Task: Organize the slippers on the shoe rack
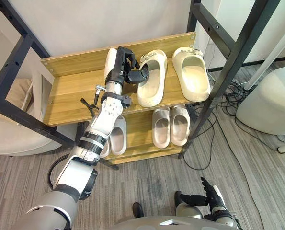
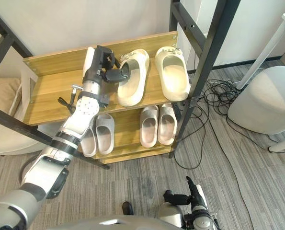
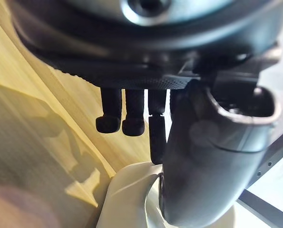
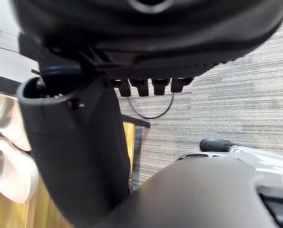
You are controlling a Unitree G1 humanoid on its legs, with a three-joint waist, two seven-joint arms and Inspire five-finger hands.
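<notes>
Two cream slippers lie side by side on the top wooden shelf of the shoe rack. My left hand is at the left slipper, thumb lying over that slipper's rim and the fingers curled beside it, one reaching the edge. The right slipper lies untouched by the post. On the lower shelf a pale pair sits at the right, and another slipper shows partly behind my arm. My right hand hangs low over the floor, fingers relaxed.
Black metal frame posts slant across the rack's right and left sides. Loose cables lie on the striped carpet right of the rack. A rounded white seat stands at the right, a beige cushion at the left.
</notes>
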